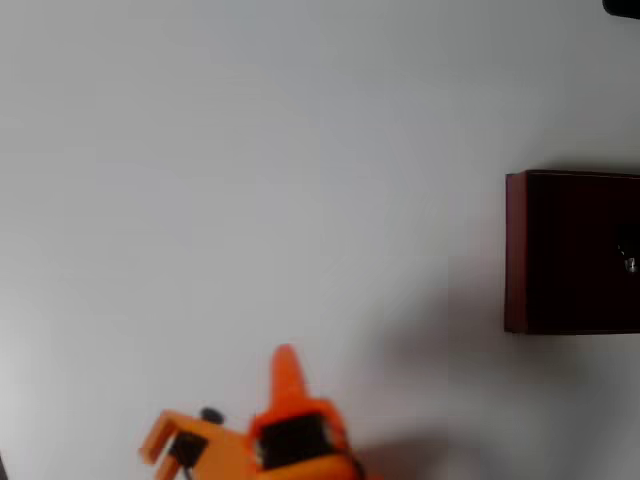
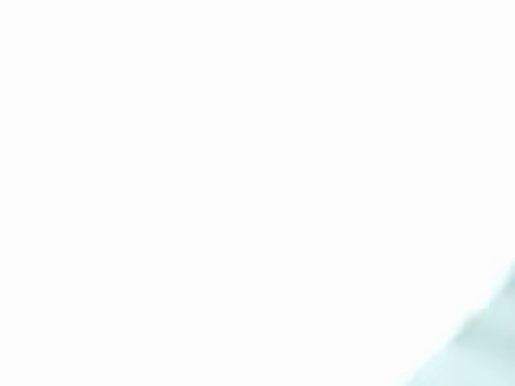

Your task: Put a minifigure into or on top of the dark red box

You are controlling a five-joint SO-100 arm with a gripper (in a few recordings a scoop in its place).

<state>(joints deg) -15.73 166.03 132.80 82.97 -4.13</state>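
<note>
Minifigure [image 1: 629,263] looks already inside the dark red box [image 1: 515,250] far right, so I'd just keep the gripper [image 1: 285,365], fingers seemingly pressed together, parked near the bottom edge.

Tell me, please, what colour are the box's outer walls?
Dark red, clearest along the box's left wall in the overhead view.

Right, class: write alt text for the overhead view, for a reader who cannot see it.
An orange robot arm's end effector points up from the bottom edge of a bare white table, well apart from a dark red box cut off by the right edge. A tiny pale speck, perhaps the minifigure, lies in the box's near-black interior.
</note>
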